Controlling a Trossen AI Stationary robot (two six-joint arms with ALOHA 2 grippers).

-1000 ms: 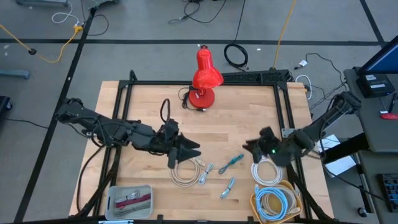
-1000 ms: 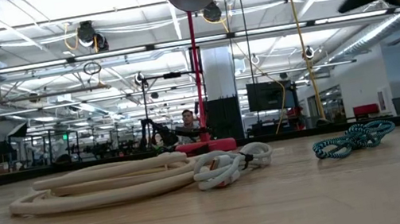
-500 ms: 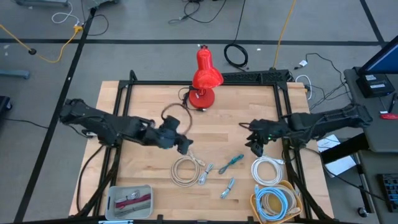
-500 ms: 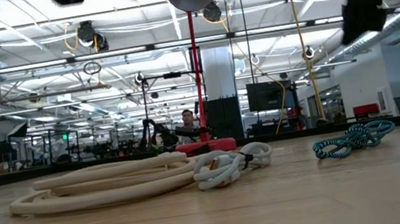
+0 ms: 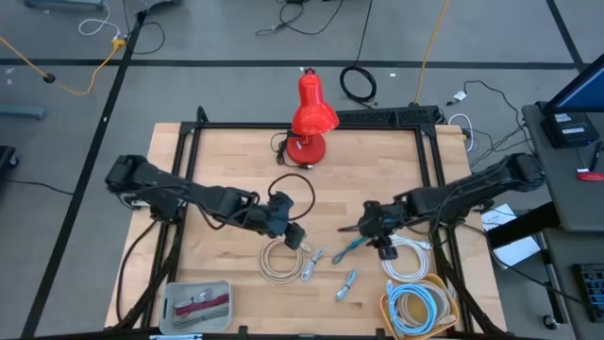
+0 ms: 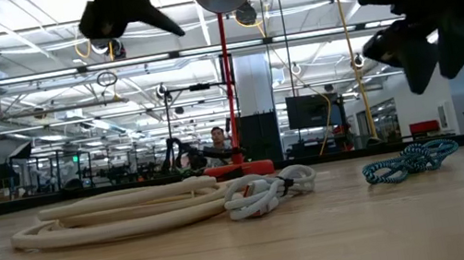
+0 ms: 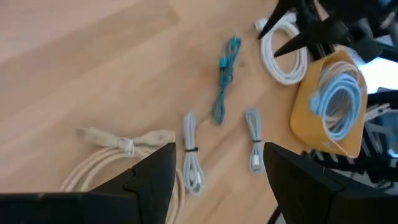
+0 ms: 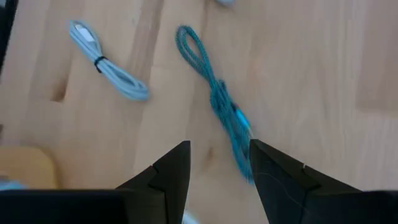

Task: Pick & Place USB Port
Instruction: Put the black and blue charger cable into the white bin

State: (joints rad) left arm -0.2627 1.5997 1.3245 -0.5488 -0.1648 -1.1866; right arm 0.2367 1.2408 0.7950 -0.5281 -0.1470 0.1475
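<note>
Below the right gripper [image 8: 214,171], jaws parted and empty, sits the teal cable [image 8: 214,96], just ahead of the tips. I'd drop straight onto its bunched middle. Left gripper [image 7: 217,171] hovers wide, empty, over the cream coil [image 5: 280,260].

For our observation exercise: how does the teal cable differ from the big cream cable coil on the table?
The teal cable is thin and bundled into a narrow, stretched strip; the cream coil is thicker and wound into a wide round loop. The teal cable is bright teal, the cream coil pale. Both lie flat on the wooden table, ungripped.
</note>
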